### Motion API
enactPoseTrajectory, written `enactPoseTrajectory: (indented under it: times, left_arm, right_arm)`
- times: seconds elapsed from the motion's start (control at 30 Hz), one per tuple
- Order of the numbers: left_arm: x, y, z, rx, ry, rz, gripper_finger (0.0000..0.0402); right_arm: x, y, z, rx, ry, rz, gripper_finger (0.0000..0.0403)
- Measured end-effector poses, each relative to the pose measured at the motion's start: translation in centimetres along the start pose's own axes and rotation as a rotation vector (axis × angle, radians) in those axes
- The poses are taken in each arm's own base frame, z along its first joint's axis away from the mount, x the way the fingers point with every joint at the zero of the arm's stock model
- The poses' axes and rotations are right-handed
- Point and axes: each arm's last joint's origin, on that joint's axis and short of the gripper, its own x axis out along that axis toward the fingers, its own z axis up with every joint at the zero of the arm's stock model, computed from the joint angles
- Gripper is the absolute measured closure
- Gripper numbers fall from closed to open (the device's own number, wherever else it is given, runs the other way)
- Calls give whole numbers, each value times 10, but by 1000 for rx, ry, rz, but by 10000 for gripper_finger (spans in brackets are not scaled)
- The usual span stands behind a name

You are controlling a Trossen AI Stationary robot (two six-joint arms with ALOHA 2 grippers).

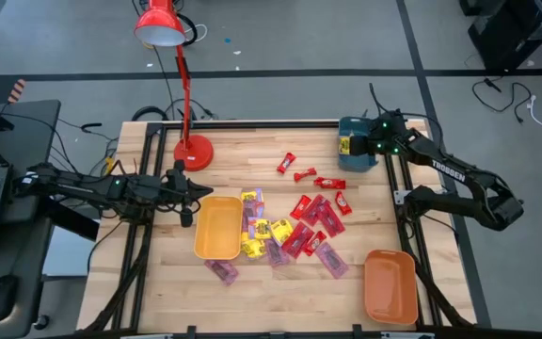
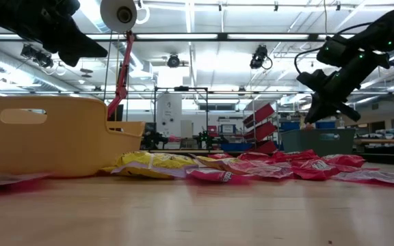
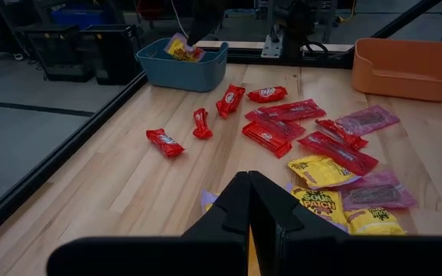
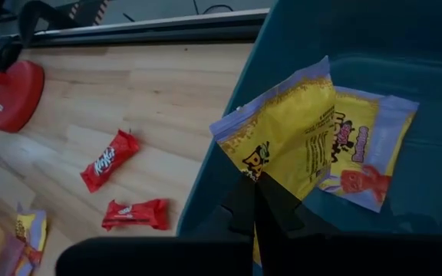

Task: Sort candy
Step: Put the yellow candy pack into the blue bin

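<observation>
- The right claw (image 1: 346,147) hangs over the teal tray (image 1: 358,162) at the far right of the counter (image 1: 280,292), its fingers pinched tight on a yellow Sour Patch packet (image 4: 282,146).
- In the right wrist view a second yellow packet (image 4: 363,153) lies flat on the tray's floor, partly under the held one.
- The left claw (image 1: 188,195) is fully closed with nothing in it, hovering near the left edge just beside the far end of the yellow-orange tray (image 1: 217,227).
- The rest of the candy (image 1: 294,226) lies loose in the middle of the counter: red Kit Kat wrappers (image 3: 282,123) clustered right of centre, yellow packets (image 1: 257,226) touching the yellow-orange tray's right side, and pinkish-purple packets (image 1: 331,259) toward the near edge.
- Three red sweets (image 1: 301,169) sit apart from the pile, between it and the teal tray.
- An orange tray (image 1: 390,285) stands at the near right corner, well apart from the pile.
- A red desk lamp (image 1: 193,151) has its base on the far left of the counter.
</observation>
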Motion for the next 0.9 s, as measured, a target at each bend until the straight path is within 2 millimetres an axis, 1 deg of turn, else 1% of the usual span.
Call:
enactPoseTrajectory:
  times: [0.5, 0.9]
  left_arm:
    - [0, 0, 0, 1, 1, 0, 394]
    - [0, 0, 0, 1, 1, 0, 394]
  right_arm:
    - [0, 0, -1, 14, 11, 10, 403]
    - [0, -6, -4, 28, 5, -126, 403]
